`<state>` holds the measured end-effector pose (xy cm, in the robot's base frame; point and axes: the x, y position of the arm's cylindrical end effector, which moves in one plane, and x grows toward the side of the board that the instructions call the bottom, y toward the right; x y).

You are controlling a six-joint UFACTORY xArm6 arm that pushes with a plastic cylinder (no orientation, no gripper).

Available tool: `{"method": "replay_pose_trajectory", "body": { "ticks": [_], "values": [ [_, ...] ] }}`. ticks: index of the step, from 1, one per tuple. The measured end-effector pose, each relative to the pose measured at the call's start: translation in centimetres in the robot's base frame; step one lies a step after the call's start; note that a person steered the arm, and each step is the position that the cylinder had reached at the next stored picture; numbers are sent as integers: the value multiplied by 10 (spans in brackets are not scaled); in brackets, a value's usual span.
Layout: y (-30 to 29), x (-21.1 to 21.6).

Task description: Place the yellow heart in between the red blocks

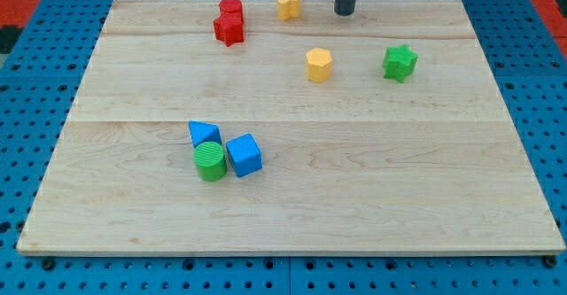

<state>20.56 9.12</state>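
The yellow heart (288, 3) sits near the view's top edge of the wooden board (292, 197). Two red blocks stand touching to its left: a red cylinder (231, 7) behind a red star (229, 29). My tip (345, 11) is at the view's top, to the right of the yellow heart with a gap between them. A yellow hexagon (319, 65) lies below and to the right of the heart.
A green star (400, 63) is at the view's right. A blue triangle (203, 134), a green cylinder (210, 161) and a blue cube (244, 155) cluster at the lower left. A blue pegboard (532, 56) surrounds the board.
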Motion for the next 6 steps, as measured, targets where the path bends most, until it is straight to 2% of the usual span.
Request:
{"method": "replay_pose_trajectory", "body": {
  "ticks": [1,2,5,6],
  "values": [
    [-27,-12],
    [-28,-14],
    [-159,-12],
    [-175,-9]
  ]
}}
